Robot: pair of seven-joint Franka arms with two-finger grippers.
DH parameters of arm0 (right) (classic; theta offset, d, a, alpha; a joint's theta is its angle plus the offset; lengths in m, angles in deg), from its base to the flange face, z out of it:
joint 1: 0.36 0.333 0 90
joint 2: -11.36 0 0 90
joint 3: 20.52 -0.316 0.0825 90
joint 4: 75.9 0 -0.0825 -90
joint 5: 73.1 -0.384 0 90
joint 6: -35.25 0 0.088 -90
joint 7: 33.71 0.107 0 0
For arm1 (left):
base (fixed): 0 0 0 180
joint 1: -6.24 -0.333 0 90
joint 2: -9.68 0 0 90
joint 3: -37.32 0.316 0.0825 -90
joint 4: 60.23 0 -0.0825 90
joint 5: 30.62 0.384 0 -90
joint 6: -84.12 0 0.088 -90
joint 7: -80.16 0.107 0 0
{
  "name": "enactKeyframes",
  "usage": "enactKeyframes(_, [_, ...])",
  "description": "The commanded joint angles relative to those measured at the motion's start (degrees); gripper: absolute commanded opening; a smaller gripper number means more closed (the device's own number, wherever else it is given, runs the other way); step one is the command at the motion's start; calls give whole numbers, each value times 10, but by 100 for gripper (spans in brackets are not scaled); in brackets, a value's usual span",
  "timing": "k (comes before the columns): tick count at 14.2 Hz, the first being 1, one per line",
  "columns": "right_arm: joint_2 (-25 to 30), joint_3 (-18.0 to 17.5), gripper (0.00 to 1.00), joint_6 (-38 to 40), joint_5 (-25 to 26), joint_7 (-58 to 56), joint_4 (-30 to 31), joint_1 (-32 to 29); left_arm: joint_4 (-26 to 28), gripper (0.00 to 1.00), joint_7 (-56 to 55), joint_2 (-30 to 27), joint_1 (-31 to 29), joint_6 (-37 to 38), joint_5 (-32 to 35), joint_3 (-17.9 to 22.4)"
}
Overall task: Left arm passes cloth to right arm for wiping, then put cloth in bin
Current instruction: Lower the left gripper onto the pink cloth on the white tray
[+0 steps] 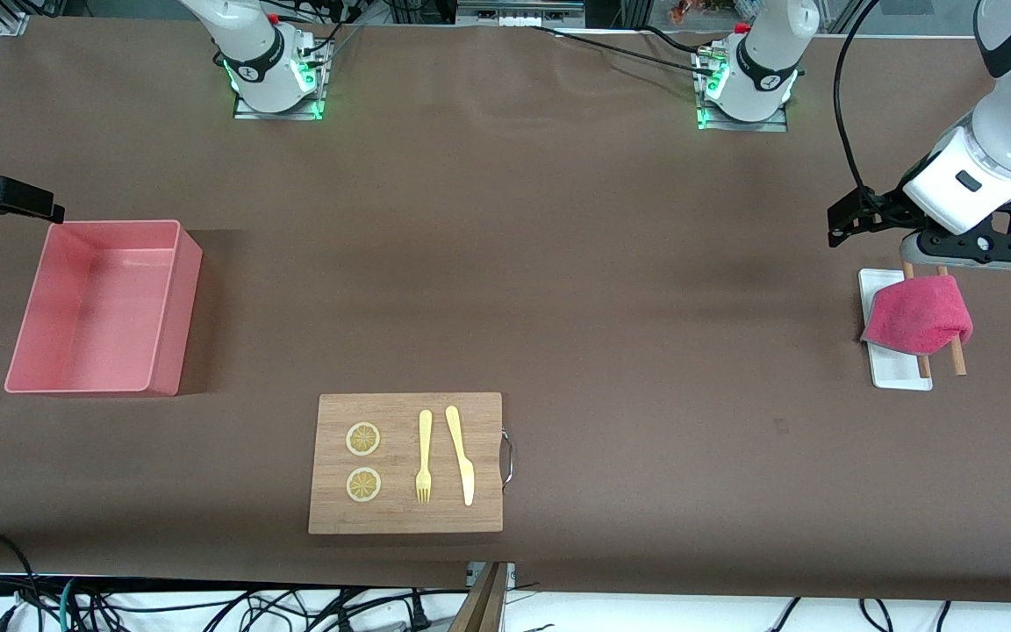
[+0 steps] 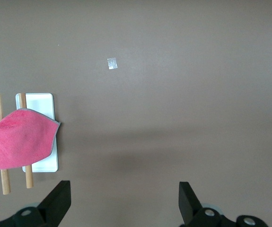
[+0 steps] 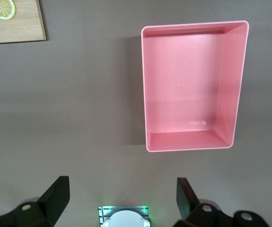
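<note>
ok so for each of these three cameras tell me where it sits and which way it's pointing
Front view: high across the table, facing both bases; shows the left gripper above the cloth.
Left wrist view: on the left wrist, looking down at the cloth draped over two wooden sticks; open fingertips show.
Right wrist view: on the right wrist, looking down at the bin; open fingertips show.
Shared: front and right wrist views both show the bin.

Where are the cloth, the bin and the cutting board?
cloth [image 1: 918, 314], front view, middle of its pink top.
bin [image 1: 174, 303], front view, its side wall.
cutting board [image 1: 400, 509], front view, bare wood.
</note>
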Motion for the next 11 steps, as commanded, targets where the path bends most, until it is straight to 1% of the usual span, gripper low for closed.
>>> enactKeyframes(1, [-5, 0, 100, 2, -3, -8, -12, -4, -4, 100, 3, 5, 5, 10, -6, 4])
enactKeyframes(8, [-5, 0, 100, 2, -3, -9, -12, -4, -4, 100, -1, 17, 7, 18, -5, 2])
enactKeyframes(11, [-5, 0, 100, 2, -3, -8, -12, -4, -5, 100, 4, 27, 16, 18, 47, 0])
